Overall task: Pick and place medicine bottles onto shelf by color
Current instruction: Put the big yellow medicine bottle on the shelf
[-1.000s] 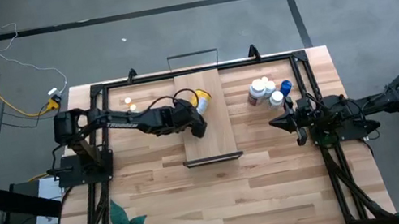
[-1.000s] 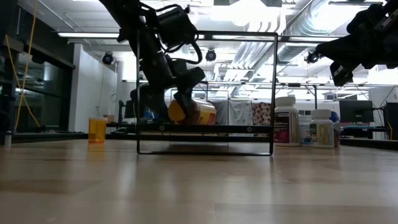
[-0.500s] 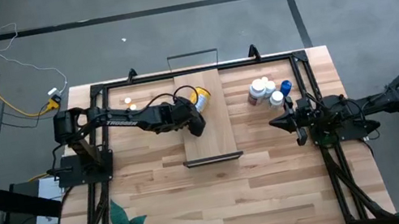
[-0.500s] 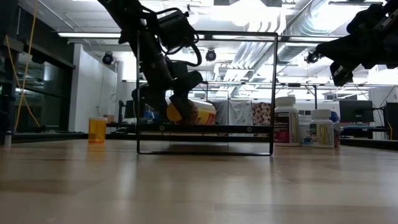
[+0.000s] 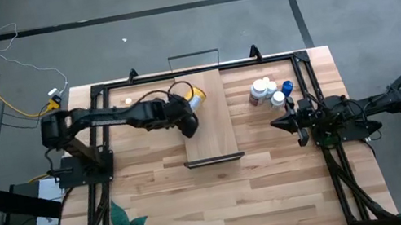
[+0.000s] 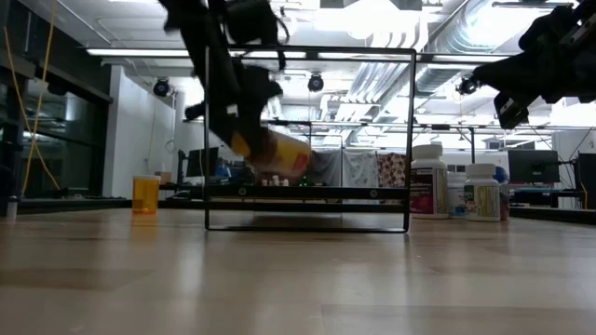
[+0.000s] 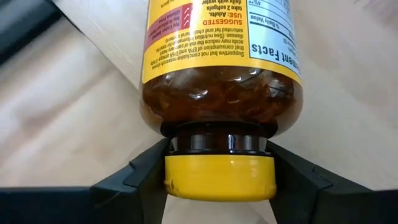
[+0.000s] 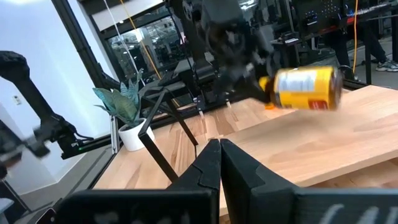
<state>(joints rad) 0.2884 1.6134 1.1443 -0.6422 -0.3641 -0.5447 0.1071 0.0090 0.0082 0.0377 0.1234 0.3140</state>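
— The left tool (image 7: 219,180) pinches the amber bottle (image 6: 277,154) by its yellow cap (image 7: 219,178), sideways above the shelf (image 5: 215,126).

— It may slip there. The right tool (image 8: 219,163), pressed together, waits apart.

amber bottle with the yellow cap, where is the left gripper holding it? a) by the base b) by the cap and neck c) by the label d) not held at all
b: in the left wrist view the left gripper's fingers clamp the amber bottle at its cap and neck.
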